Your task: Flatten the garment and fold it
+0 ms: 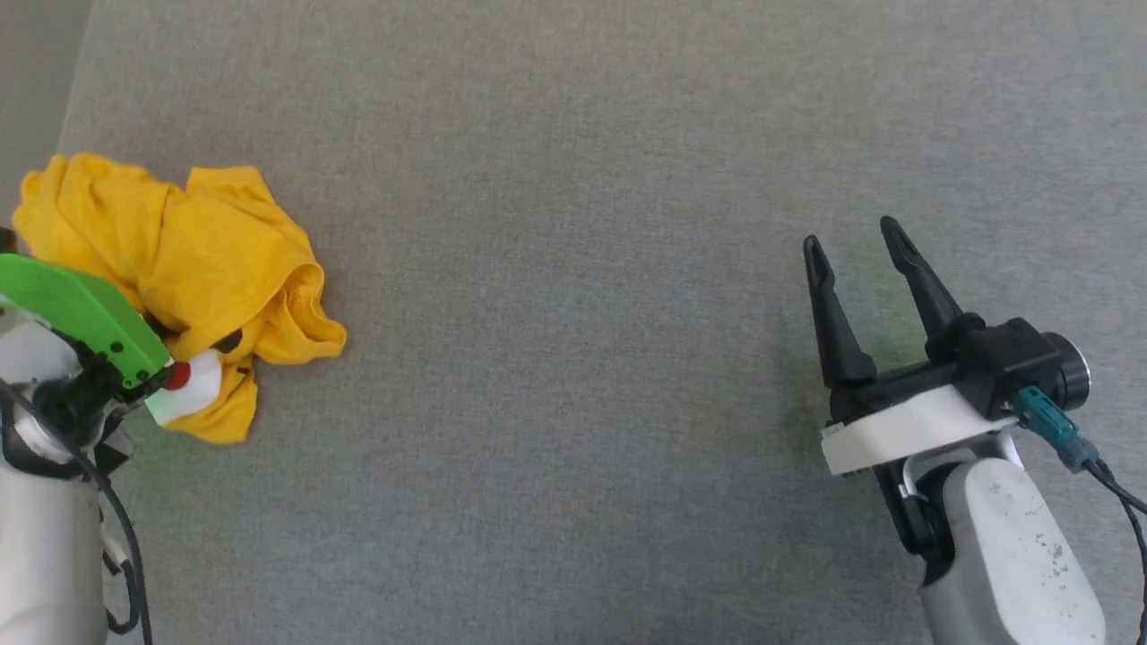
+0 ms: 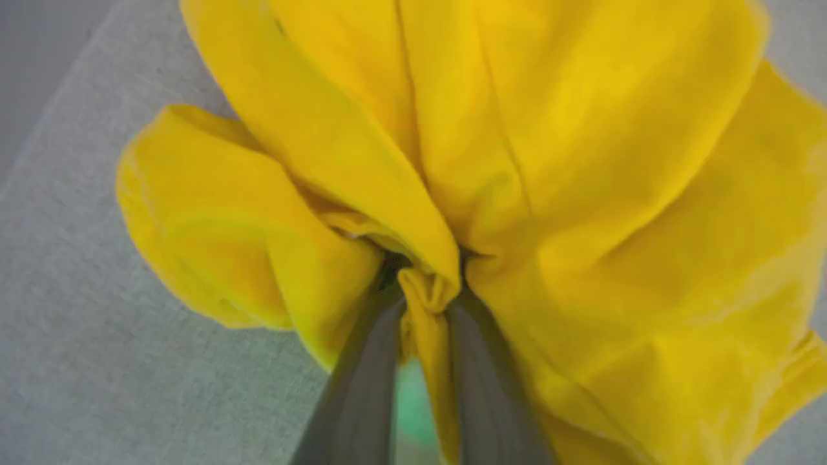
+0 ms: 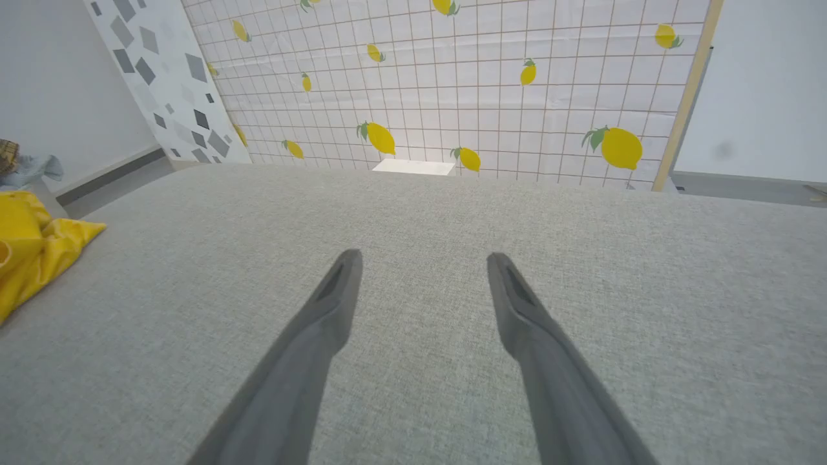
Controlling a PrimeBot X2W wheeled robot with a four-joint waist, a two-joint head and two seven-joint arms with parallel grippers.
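The yellow garment (image 1: 206, 269) lies crumpled in a heap at the left side of the grey surface (image 1: 573, 269), a bit of its white and red print showing at the lower edge. My left gripper (image 2: 426, 278) is shut on a bunched fold of the garment (image 2: 549, 161), which rises in thick folds around the fingers (image 2: 362, 387). In the head view the left arm's green wrist cover (image 1: 81, 313) hides those fingers. My right gripper (image 1: 851, 233) hovers open far to the right over bare fabric, also open in its own view (image 3: 423, 258). The garment (image 3: 32, 252) lies at that view's left edge.
The grey surface ends at its left edge (image 1: 72, 98), close behind the garment. Beyond the far edge stands a tiled wall with lemon prints (image 3: 452, 84) and a wooden post (image 3: 685, 97). Some clutter (image 3: 19, 165) sits at the far left.
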